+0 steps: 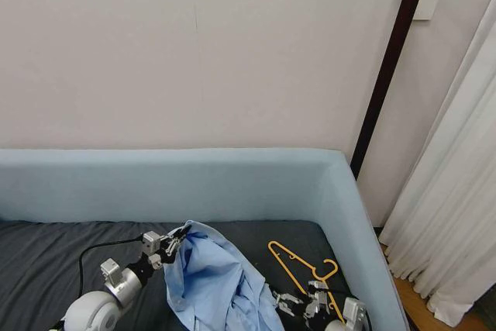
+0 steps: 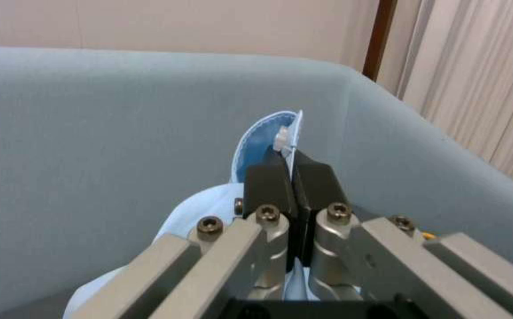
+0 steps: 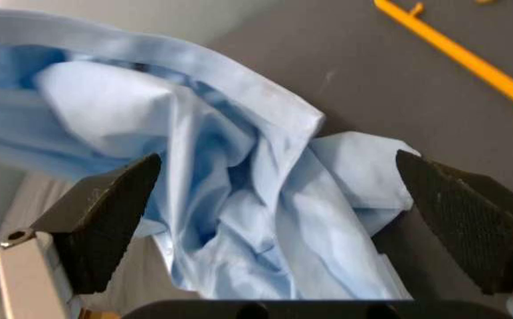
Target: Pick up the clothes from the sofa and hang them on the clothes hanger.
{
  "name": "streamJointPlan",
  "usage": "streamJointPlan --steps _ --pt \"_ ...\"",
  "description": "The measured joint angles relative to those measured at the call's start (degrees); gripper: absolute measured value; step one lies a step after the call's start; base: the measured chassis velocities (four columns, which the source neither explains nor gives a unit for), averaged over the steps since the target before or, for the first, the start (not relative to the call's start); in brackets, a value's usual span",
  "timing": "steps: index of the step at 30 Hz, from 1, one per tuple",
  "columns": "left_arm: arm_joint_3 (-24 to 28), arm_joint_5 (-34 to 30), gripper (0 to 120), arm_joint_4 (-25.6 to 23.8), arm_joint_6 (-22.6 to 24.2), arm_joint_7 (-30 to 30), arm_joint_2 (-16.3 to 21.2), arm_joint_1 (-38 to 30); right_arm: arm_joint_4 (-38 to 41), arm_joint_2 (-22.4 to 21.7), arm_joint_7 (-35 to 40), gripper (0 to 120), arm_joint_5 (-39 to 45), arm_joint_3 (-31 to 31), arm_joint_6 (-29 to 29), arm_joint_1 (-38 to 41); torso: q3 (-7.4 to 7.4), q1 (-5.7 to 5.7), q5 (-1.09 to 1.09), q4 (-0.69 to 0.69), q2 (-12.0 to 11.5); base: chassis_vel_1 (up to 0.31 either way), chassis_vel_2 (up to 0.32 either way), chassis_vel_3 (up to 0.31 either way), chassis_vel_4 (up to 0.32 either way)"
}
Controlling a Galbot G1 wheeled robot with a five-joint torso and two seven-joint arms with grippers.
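Observation:
A light blue shirt (image 1: 217,281) lies bunched on the dark sofa seat (image 1: 46,257). My left gripper (image 1: 172,244) is shut on the shirt's upper edge; in the left wrist view its black pads (image 2: 270,189) pinch the blue collar edge (image 2: 270,136). My right gripper (image 1: 291,304) stands open near the shirt's lower right part; in the right wrist view its two black fingers (image 3: 105,219) spread wide on either side of the crumpled shirt (image 3: 238,193). An orange clothes hanger (image 1: 302,269) lies flat on the seat just right of the shirt, its bar (image 3: 469,60) showing beyond the cloth.
The pale blue sofa back (image 1: 170,184) and right armrest (image 1: 353,230) wall in the seat. A dark upright post (image 1: 387,63) stands behind the sofa's right corner, with white curtains (image 1: 457,191) and wood floor farther right.

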Motion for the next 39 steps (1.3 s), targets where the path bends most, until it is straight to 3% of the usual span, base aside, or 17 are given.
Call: streamJointPlan --steps 8,19,32,39 --pt "-0.8 0.2 0 -0.9 -0.3 0.2 0.1 1.1 -11.2 4.3 0.2 100 0.5 -2.2 -1.0 8.5 0.0 0.0 0.0 -0.02 0.0 0.0 0.0 0.0 0.0" --pt "-0.4 0.8 0 -0.9 -0.3 0.2 -0.4 1.1 -19.2 7.6 -0.6 100 -0.8 -2.8 -1.6 11.2 0.0 0.0 0.0 -0.04 0.0 0.0 0.0 0.0 0.0" --pt "-0.3 1.1 0 -0.2 -0.2 0.2 -0.8 1.1 -23.2 11.2 -2.1 56 -2.9 -3.8 -1.5 12.6 0.0 0.01 0.0 -0.02 0.0 0.0 0.0 0.0 0.0" --pt "0.2 1.6 0 0.3 -0.3 0.4 -1.2 1.3 -24.5 10.4 -3.4 29 -3.9 -3.8 -0.8 13.2 0.0 0.0 0.0 -0.02 0.0 0.0 0.0 0.0 0.0"
